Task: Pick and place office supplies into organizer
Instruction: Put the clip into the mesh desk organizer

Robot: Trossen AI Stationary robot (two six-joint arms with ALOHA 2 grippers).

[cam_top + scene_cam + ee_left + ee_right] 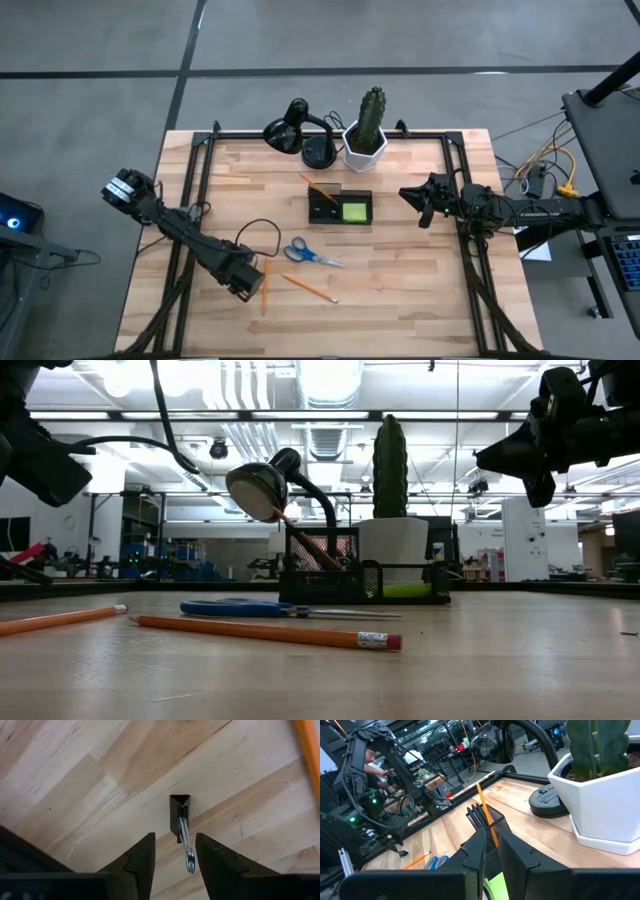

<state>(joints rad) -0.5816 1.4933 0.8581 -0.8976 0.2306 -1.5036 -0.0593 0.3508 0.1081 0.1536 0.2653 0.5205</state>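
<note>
A small black binder clip (pixel 179 814) with silver wire handles lies flat on the wooden table. My left gripper (pixel 175 837) points down over it near the table's front left (pixel 243 288), open, one finger on either side of the handles and clear of them. An orange pencil (pixel 265 285) lies just beside it, and a second pencil (pixel 308 288) and blue-handled scissors (pixel 310 253) lie further right. The black organizer (pixel 340 207) holds a lime-green pad (pixel 354 211), dark pens and a leaning pencil (pixel 486 815). My right gripper (pixel 415 197) hovers level to the organizer's right, a narrow gap between its fingers and nothing in it.
A black desk lamp (pixel 300 132) and a cactus in a white pot (pixel 367 135) stand behind the organizer at the far edge. A black frame rail (pixel 196 190) runs along the table's left side. Bare wood lies between the scissors and the table's right rail.
</note>
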